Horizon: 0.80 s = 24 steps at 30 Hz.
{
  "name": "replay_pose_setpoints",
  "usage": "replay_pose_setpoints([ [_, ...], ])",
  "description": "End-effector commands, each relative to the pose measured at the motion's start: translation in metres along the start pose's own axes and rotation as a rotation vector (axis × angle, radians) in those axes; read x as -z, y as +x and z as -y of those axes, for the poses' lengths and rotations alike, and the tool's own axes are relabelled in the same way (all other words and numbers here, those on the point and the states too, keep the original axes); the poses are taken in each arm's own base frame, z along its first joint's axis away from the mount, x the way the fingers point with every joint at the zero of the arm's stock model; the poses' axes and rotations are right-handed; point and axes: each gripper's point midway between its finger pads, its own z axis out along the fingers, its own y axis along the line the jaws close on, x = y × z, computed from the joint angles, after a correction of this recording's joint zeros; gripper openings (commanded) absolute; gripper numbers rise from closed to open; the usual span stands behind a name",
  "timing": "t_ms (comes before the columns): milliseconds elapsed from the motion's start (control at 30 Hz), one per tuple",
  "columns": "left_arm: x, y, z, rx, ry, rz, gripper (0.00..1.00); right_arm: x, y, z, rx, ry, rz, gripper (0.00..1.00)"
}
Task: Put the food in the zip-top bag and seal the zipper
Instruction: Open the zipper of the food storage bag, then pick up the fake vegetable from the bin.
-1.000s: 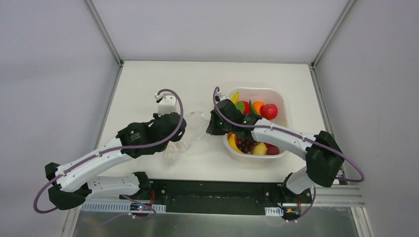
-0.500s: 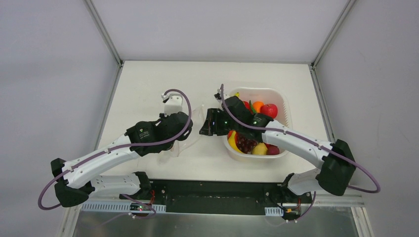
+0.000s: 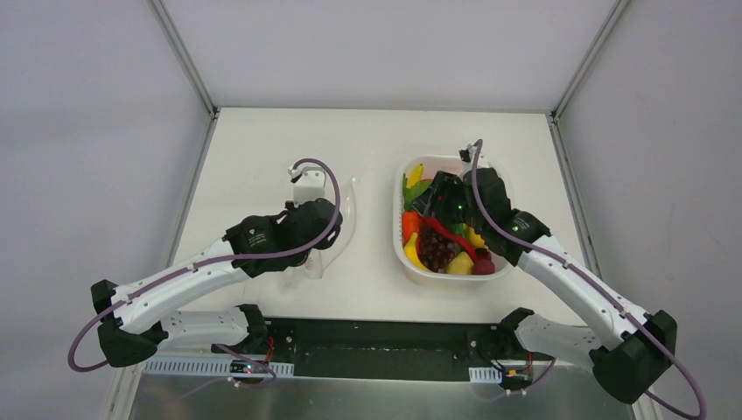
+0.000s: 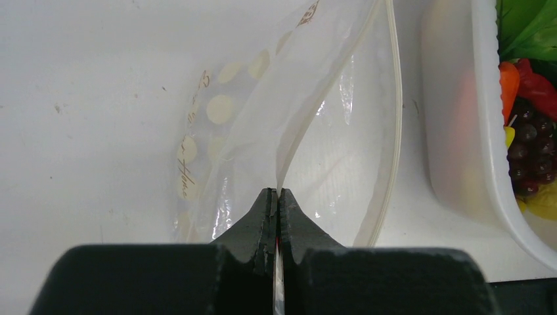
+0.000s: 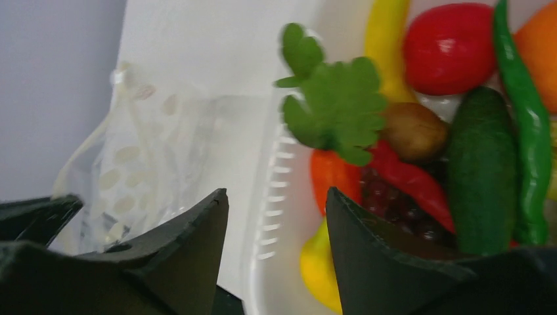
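The zip-top bag [image 3: 346,219], clear with white dots [image 4: 222,108], lies left of the basket, one lip raised. My left gripper [image 4: 276,194] is shut on that lip; the zipper [image 4: 395,118] curves along the bag's open edge. The food sits in the white basket [image 3: 437,159]: a red tomato [image 5: 450,46], cucumber [image 5: 483,164], green chili [image 5: 525,131], brown potato [image 5: 414,131], leafy green [image 5: 335,105], banana [image 5: 387,39], carrot [image 5: 332,170], grapes [image 3: 435,249]. My right gripper [image 5: 276,197] hangs open and empty over the basket's left rim [image 5: 272,197].
The basket wall [image 4: 489,131] stands a short gap to the right of the bag's mouth. Grey enclosure walls surround the white table [image 3: 262,149]. My right arm [image 3: 560,271] reaches over the basket from the near right.
My right gripper let go of the bag's lip, opened and swung right over the basket. My left gripper keeps its hold and has shifted slightly right with the bag.
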Motion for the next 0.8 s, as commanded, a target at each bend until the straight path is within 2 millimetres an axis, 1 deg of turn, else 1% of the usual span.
replay_pose_setpoints([
  [0, 0.001, -0.001, 0.008, 0.006, 0.036, 0.001, 0.0, -0.013, 0.016, 0.041, -0.061, 0.058, -0.105, 0.59],
  [100, 0.001, 0.001, 0.009, 0.001, 0.039, -0.005, 0.0, -0.022, 0.023, 0.054, -0.084, 0.078, -0.144, 0.6],
  [200, 0.001, 0.001, 0.01, 0.004, 0.046, -0.007, 0.0, -0.028, 0.028, 0.058, -0.072, 0.081, -0.171, 0.56],
  [333, 0.001, 0.001, 0.011, 0.005, 0.048, -0.008, 0.0, -0.033, 0.039, 0.049, -0.061, 0.009, -0.228, 0.52],
  [467, 0.0, 0.002, 0.012, 0.005, 0.05, -0.01, 0.0, -0.041, 0.046, 0.053, -0.035, 0.011, -0.257, 0.51],
  [567, 0.0, 0.003, 0.013, 0.001, 0.052, -0.014, 0.0, -0.05, 0.047, 0.059, -0.008, 0.025, -0.266, 0.48],
  [700, -0.001, 0.003, 0.014, -0.001, 0.056, -0.018, 0.0, -0.059, 0.044, 0.055, 0.02, -0.001, -0.265, 0.47],
  [767, 0.0, 0.004, 0.014, -0.003, 0.056, -0.019, 0.0, -0.063, 0.046, 0.055, 0.026, -0.013, -0.265, 0.47],
])
